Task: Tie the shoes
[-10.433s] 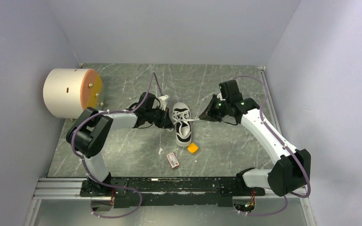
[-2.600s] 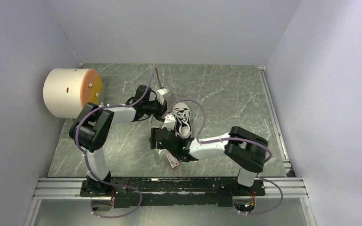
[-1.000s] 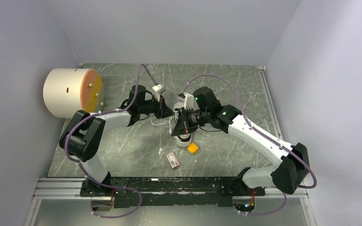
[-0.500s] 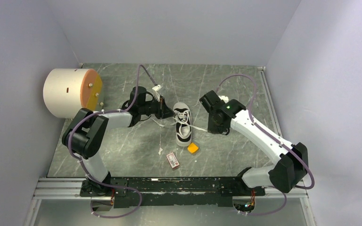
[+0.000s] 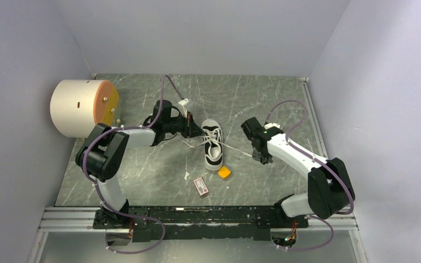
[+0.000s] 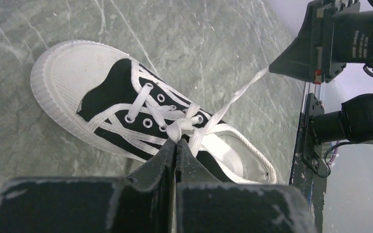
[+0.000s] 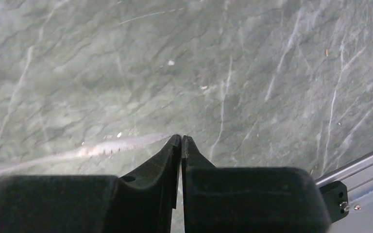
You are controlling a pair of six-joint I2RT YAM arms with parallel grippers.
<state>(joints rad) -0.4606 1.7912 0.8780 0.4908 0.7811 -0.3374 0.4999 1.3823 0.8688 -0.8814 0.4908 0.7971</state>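
Note:
The black-and-white sneaker [image 5: 212,147] lies mid-table, white toe toward the back; it fills the left wrist view [image 6: 126,107]. My left gripper [image 5: 198,133] sits at the shoe's left side and is shut on the white lace at the knot [image 6: 182,125]; the fingertips [image 6: 169,148] press together. My right gripper [image 5: 257,157] is to the right of the shoe, shut on the end of the other lace [image 5: 235,148], which runs taut from the eyelets. That lace shows blurred at its fingertips [image 7: 175,141] and as a stretched strand [image 6: 238,94] in the left wrist view.
An orange block [image 5: 225,172] lies by the shoe's heel, a red-and-white card [image 5: 200,186] nearer the front. A white cylinder with an orange face [image 5: 82,107] stands at the back left. Walls close three sides; a metal rail [image 5: 197,216] runs along the front.
My right gripper has swung from over the shoe out to the right and forward, drawing the lace taut. My left gripper has stayed at the shoe's left side, shut.

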